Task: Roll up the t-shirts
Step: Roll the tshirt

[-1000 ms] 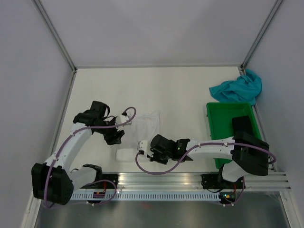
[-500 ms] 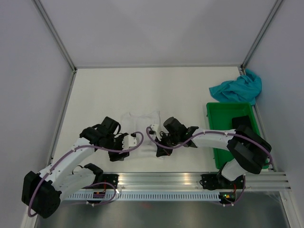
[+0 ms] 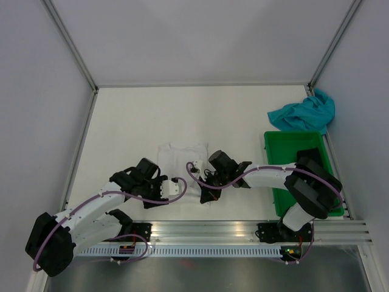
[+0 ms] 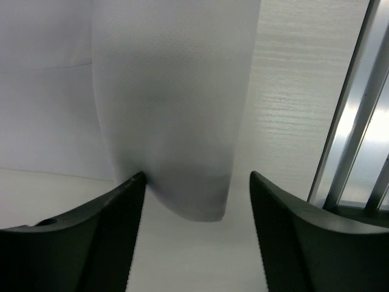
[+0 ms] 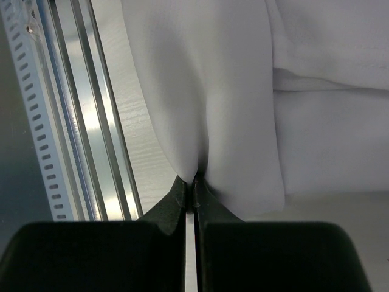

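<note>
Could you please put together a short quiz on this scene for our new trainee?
1. Fill in the gap: the left gripper has its fingers ____, with an edge of the white t-shirt lying between them.
2. Which is closed on the white t-shirt? A: the left gripper. B: the right gripper. C: neither.
3. True or false: the teal t-shirt lies inside the green bin.

Key: 1 open. 2 B. 3 false: it lies on the table beyond the bin, in the far right corner.
</note>
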